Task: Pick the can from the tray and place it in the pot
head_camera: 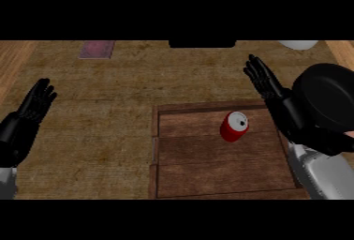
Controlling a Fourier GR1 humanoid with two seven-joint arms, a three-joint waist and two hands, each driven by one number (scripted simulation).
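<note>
Can, a small red metal cylinder with a pale lid (235,126), is seen upright in the far right part of a brown slatted wooden tray (207,173), ungrasped; the right hand (264,79) and left hand (36,102) are held open with straight fingers. A sideways approach could likely tip the can or knock the round black pot (326,101), partly overlapped by the right arm. A mottled brown counter with paler wooden strips at its sides is shown, with a pink rectangular card (97,49) and a white rounded object (298,44) at the far edge.

Worktop (90,131): brown, mottled surface, with paler wood-grain strips along left and right edges. Pink rectangular item (97,49): lying flat, far left. Black object (202,43): far edge, centre, cut off. White rounded object (298,44): far right, cut off.
</note>
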